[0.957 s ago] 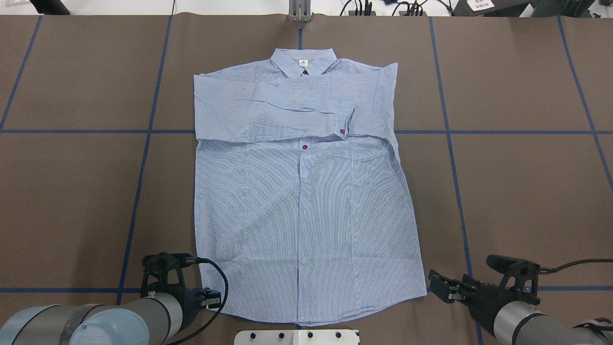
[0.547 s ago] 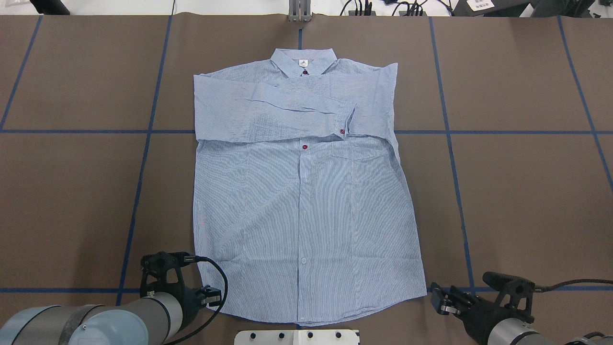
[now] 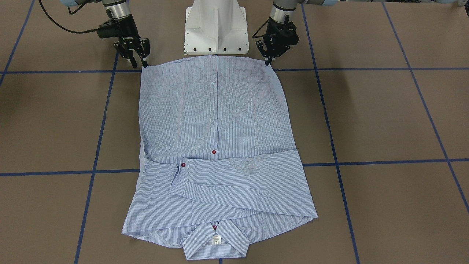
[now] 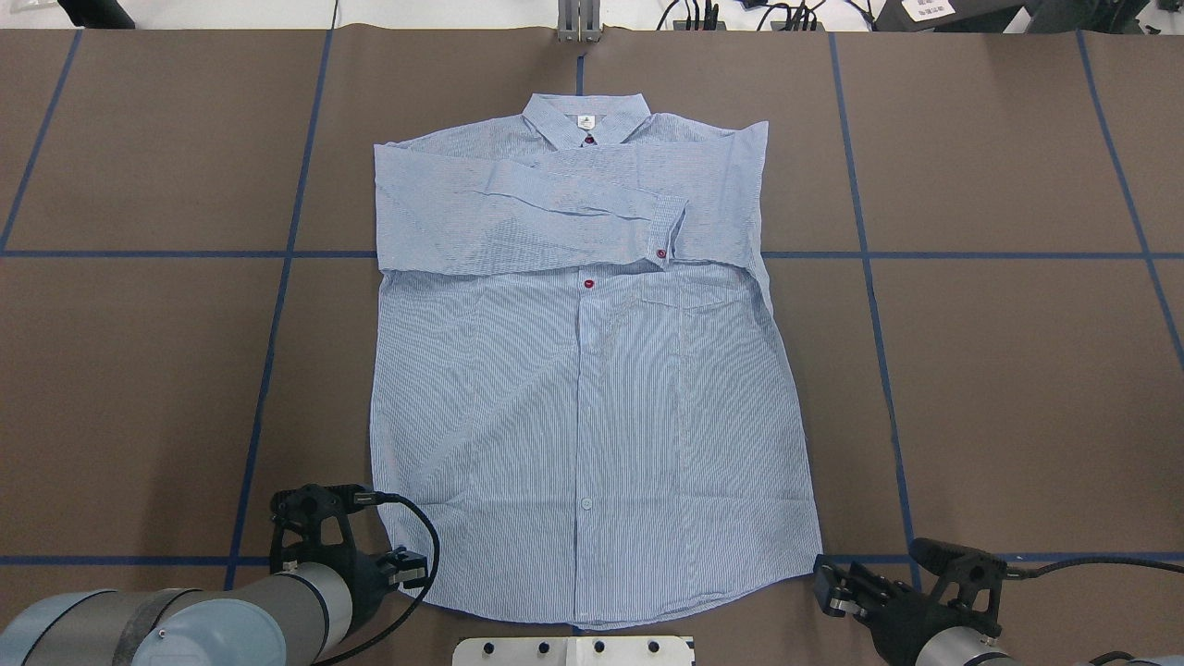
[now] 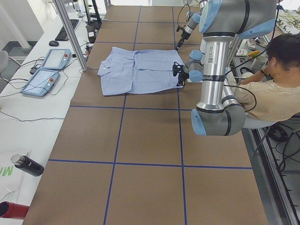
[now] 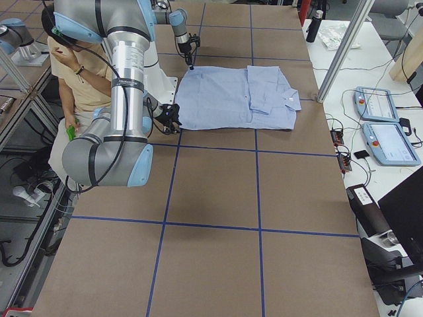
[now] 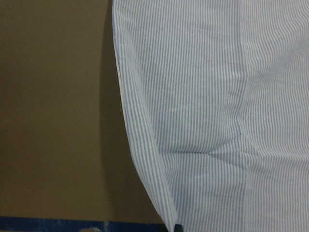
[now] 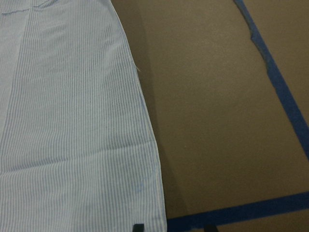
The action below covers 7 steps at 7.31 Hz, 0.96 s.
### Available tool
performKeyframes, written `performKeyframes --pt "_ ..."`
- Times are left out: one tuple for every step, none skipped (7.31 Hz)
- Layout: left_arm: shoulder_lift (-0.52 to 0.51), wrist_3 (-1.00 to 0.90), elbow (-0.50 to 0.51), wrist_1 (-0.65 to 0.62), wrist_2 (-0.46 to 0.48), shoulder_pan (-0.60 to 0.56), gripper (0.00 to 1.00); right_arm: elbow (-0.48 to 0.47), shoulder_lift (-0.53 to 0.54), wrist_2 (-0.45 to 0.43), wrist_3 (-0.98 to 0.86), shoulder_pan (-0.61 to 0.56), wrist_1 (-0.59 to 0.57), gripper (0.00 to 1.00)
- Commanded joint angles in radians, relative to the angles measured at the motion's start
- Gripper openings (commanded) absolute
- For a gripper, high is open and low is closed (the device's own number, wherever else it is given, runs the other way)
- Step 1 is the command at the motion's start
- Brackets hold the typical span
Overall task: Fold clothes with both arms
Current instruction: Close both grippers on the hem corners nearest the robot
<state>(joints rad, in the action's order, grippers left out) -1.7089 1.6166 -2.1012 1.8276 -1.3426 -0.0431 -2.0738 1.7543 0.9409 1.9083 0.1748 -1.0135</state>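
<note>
Brown tabletop (image 4: 139,370), blue tape grid. Shirt (image 4: 592,416) flat mid-tabletop, sleeves folded across chest, collar toward your edge, hem at robot-side edge. Left arm (image 4: 185,620) low, left claw (image 3: 269,60) pointing down, pinched on hem corner, fabric tented there. Right arm (image 3: 117,11) low too, right claw (image 3: 139,60) spread wide at other hem corner. Neck label (image 3: 216,240) white; you can't read its print.

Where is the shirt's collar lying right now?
In the overhead view, the collar lies at the far end of the shirt, just beyond the folded-in sleeves and farthest from the white base.
</note>
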Motion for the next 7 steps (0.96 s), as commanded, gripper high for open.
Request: performKeyframes --pt "0.005 0.000 0.000 -0.001 0.000 -0.001 0.00 0.008 -0.059 -0.002 0.011 0.000 -0.048 0.40" --pt "0.005 0.000 0.000 0.001 0.000 0.000 0.00 0.008 -0.058 -0.010 0.012 -0.001 -0.048 0.16" --pt "0.003 0.000 0.000 -0.001 0.000 0.000 0.00 0.011 -0.055 -0.017 0.012 -0.003 -0.048 0.00" --pt "0.000 0.000 0.000 -0.001 0.000 0.002 0.00 0.009 -0.046 -0.017 0.014 -0.008 -0.048 0.00" --pt "-0.003 0.000 0.000 -0.001 0.000 0.002 0.00 -0.005 -0.039 -0.017 0.012 -0.011 -0.048 0.00" --pt "-0.003 -0.001 -0.012 -0.001 -0.003 -0.001 0.00 -0.067 -0.020 -0.016 0.009 -0.012 -0.048 0.00" --pt "0.017 -0.020 -0.113 -0.016 -0.010 -0.009 0.00 -0.177 0.057 -0.010 0.006 -0.014 -0.053 0.00"
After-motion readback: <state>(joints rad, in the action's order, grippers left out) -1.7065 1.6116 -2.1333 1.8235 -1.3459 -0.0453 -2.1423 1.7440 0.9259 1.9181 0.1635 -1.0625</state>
